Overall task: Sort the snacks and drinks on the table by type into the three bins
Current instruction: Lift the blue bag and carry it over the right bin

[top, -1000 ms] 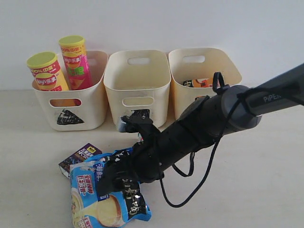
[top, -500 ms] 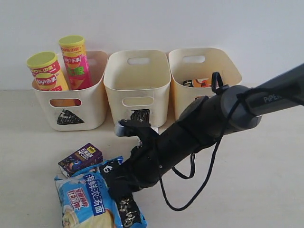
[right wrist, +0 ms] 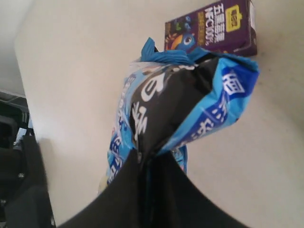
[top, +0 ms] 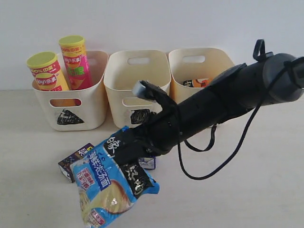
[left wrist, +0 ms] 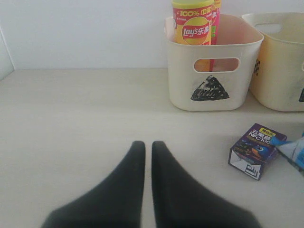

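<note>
**One blue noodle bag [top: 107, 180] pinched in the right tool [top: 124, 146]**

Both fingers of the right tool are clenched on the bag's black side. The rest of the crinkly pack hangs away from the fingertips, printed face outward. In the right wrist view, the black fingers [right wrist: 128, 190] meet on that side and the bag [right wrist: 175, 109] bulges just beyond them. Whether its lower end touches the bench [top: 247, 190] cannot be told.

The dark purple carton [top: 70, 165] lies on the bench just past the bag from the tool, partly covered by the bag's edge in the exterior view. The white and blue-purple carton [top: 147, 163] shows only as a corner, beneath the right arm and just behind the tool.

The three bins stand in a row behind the tool. The middle bin [top: 137, 88] is nearest and its scribbled mark is partly hidden by the arm. The triangle bin [top: 97, 95] is off to one side and holds the orange-yellow can [top: 45, 73] and the pink can [top: 76, 61], both upright. The third bin [top: 183, 76] is behind the arm, with the orange noodle bag [top: 202, 82] inside.

The left tool [left wrist: 145, 145] is clenched on nothing, its fingers pressed together low over bare bench. Ahead of it and off to one side lies the dark purple carton [left wrist: 256, 149]. The triangle bin [left wrist: 183, 71] is farther ahead.
</note>
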Controlling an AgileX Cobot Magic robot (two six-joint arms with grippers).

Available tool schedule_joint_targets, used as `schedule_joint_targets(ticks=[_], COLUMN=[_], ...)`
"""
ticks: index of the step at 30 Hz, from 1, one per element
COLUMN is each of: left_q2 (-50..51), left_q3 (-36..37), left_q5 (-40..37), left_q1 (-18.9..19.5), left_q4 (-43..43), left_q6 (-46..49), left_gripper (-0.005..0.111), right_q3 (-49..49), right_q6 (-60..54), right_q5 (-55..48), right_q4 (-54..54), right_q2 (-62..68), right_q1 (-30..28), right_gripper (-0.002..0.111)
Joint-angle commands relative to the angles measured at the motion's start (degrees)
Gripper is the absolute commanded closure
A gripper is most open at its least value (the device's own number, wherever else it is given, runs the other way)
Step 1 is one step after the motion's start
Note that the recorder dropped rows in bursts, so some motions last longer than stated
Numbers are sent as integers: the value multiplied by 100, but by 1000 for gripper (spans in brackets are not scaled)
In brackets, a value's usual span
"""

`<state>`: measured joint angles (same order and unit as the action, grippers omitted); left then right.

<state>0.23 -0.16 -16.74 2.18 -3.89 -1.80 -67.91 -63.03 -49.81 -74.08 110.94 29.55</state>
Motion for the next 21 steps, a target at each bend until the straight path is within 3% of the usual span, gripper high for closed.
schedule_joint_targets(ticks=[1, 21], left_q2=[-23, -23], left_q3=[16, 16], left_q5=[-1, -1], left_q1=[-5, -5], left_q4=[25, 25], left_q6=[23, 23], left_gripper=[102, 102], right_q3=[-170, -1852], right_q6=[-139, 473], right_q5=[-522, -1510], right_q4=[-354, -531], right_q2=[-301, -565], right_q1=[-321, -2446], right_gripper=[108, 108])
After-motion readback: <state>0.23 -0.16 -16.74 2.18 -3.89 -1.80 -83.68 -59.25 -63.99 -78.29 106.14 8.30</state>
